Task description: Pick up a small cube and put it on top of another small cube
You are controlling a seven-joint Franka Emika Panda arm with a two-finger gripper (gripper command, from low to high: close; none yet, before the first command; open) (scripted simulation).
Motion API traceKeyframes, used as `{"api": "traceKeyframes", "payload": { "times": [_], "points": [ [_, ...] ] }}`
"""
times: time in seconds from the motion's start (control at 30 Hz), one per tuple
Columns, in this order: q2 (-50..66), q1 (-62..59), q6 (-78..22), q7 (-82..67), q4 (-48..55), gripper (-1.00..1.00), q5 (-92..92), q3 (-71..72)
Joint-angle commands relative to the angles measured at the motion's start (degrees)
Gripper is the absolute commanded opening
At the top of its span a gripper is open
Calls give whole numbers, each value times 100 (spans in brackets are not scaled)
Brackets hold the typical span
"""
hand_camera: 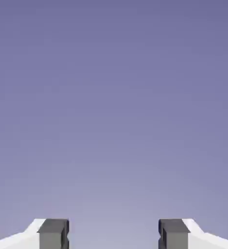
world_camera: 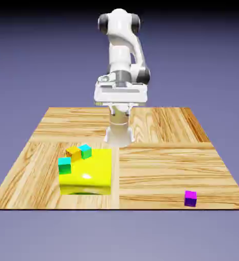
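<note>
Fingers of the gripper (hand_camera: pixel 114 234) are standing well apart at the hand view's bottom edge, gripping nothing, with only plain backdrop between and beyond them. The magenta cube (world_camera: pixel 190 198) is sitting alone near the table's (world_camera: pixel 162 168) lower right edge in the exterior view, bare wood lying open all around it. The yellow block (world_camera: pixel 86 176), at lower left, is carrying an orange cube (world_camera: pixel 73 153) and two teal cubes (world_camera: pixel 85 151) (world_camera: pixel 64 165) along its upper left edges.

Small cubes, four in all:
- magenta-purple cube (world_camera: pixel 190 198), one, lower right of the exterior view;
- teal cubes, two (world_camera: pixel 64 165) (world_camera: pixel 85 151), left of centre;
- orange cube (world_camera: pixel 73 153), one, between the teal pair.

Yellow block (world_camera: pixel 90 176), one, lower left of centre.
Wooden table (world_camera: pixel 162 153), one.
Robot arm (world_camera: pixel 122 51), one, top middle.
</note>
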Motion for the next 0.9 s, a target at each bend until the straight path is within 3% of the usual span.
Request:
{"api": "traceKeyframes", "payload": {
  "times": [0.0, 0.87],
  "points": [
    [208, -20, -141, -44, 150, 0, -121, 119],
    [5607, -527, -3801, -1183, 4052, 0, -3273, 3204]
  ]
}}
